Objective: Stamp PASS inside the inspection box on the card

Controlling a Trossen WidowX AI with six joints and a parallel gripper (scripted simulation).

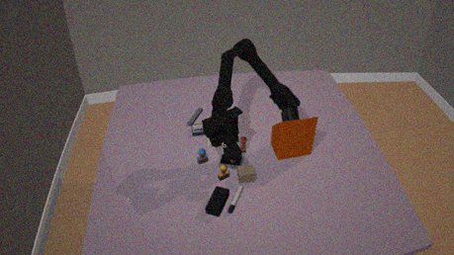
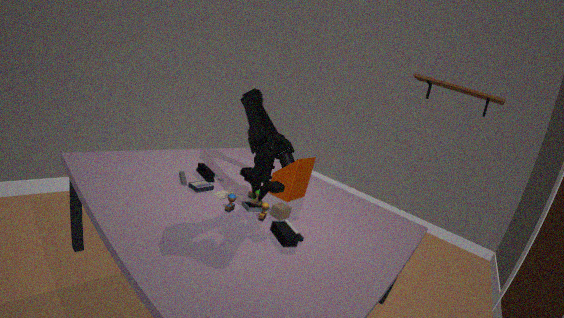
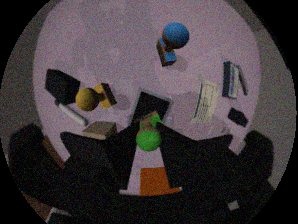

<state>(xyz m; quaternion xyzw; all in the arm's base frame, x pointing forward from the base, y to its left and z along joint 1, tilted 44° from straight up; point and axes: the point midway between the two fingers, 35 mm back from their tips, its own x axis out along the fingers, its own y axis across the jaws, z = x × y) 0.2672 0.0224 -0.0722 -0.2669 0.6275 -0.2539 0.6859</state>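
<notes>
Table (image 1: 336, 193) fills mid-frame, arm (image 1: 226, 84) bent over its centre. Orange box (image 1: 294, 137) right of arm. Black block (image 1: 217, 201) lower centre, pen (image 1: 235, 198) beside it. Gripper (image 3: 149, 156) clamps green-knobbed stamp (image 3: 148, 137), low over dark pad (image 3: 149, 106) at centre of wrist view. Blue stamp (image 3: 173, 38) up top, yellow stamp (image 3: 91, 99) left, card (image 3: 205, 102) right.

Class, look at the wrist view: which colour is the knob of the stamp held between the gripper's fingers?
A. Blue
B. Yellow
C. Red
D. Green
D. The green-knobbed stamp sits clamped in the gripper, while the blue-knobbed stamp and yellow-knobbed stamp stand apart on the table.
</notes>
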